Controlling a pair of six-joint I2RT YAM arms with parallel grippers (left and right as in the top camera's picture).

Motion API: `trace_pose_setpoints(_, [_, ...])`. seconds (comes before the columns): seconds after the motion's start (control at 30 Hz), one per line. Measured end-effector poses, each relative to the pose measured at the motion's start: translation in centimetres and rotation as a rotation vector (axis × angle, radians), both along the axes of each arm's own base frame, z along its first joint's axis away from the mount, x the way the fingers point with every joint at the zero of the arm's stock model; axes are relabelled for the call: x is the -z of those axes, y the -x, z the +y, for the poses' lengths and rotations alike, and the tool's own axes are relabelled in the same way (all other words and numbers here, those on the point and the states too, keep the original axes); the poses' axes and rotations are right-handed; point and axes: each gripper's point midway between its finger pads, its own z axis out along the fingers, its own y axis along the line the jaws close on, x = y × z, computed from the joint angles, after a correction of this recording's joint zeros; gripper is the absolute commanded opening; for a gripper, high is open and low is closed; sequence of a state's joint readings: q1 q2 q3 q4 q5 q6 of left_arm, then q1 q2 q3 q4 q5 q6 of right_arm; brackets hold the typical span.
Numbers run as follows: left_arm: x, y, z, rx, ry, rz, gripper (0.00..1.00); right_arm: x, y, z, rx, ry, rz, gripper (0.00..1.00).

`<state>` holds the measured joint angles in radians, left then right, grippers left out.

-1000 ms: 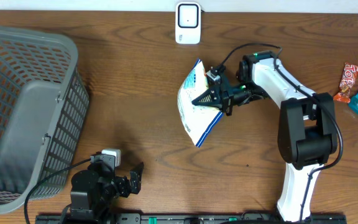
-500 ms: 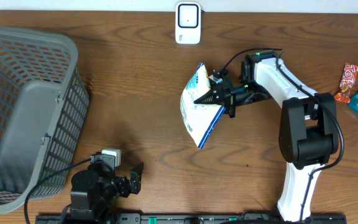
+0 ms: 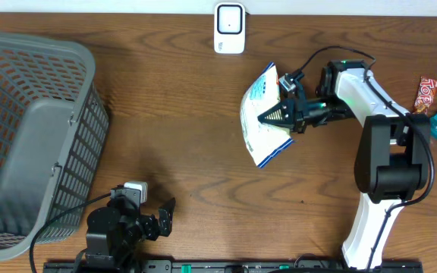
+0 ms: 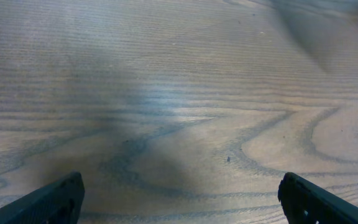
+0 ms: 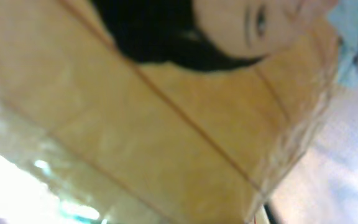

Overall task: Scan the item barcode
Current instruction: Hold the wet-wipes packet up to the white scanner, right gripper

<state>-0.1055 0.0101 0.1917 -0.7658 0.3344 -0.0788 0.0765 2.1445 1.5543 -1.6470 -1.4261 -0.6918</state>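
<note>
Only overhead shows the scanner (image 3: 229, 28); right wrist sees blurred print. The bag (image 3: 259, 130), below-right of the scanner, is pinched in the right tool (image 3: 274, 116); left tool (image 4: 179, 190) gapes.

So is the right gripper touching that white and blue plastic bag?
Touching. The overhead view shows the right gripper with its jaws shut on the white and blue plastic bag, no gap between them.

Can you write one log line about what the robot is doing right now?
right tool: shut on white-and-blue bag | bag: held, apart from scanner | left tool: open, empty
</note>
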Motion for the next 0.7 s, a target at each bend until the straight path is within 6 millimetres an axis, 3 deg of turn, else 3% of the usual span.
trace_pose_setpoints(0.13, [0.0,0.0,0.0,0.000,0.000,0.000,1.00,1.4,0.9,2.1,-0.105,0.014,-0.183,0.02])
trace_pose_setpoints(0.23, [0.0,0.0,0.0,0.000,0.000,0.000,1.00,4.3,2.1,5.2,-0.268,0.086,-0.377,0.01])
trace_pose_setpoints(0.3, [0.0,0.0,0.0,0.000,0.000,0.000,1.00,6.3,1.6,6.3,-0.321,0.175,-0.458,0.01])
trace_pose_setpoints(0.4, [0.0,0.0,0.0,0.000,0.000,0.000,1.00,8.6,0.6,6.3,-0.354,0.358,-0.470,0.01])
trace_pose_setpoints(0.5, [0.0,0.0,0.0,0.000,0.000,0.000,1.00,8.8,-2.3,5.9,-0.336,0.520,-0.549,0.01])
trace_pose_setpoints(0.63, [0.0,0.0,0.0,0.000,0.000,0.000,1.00,6.4,-10.5,6.5,-0.201,0.746,-0.858,0.01])
trace_pose_setpoints(0.7, [0.0,0.0,0.0,0.000,0.000,0.000,1.00,5.5,-12.9,6.9,-0.140,0.816,-0.955,0.01])
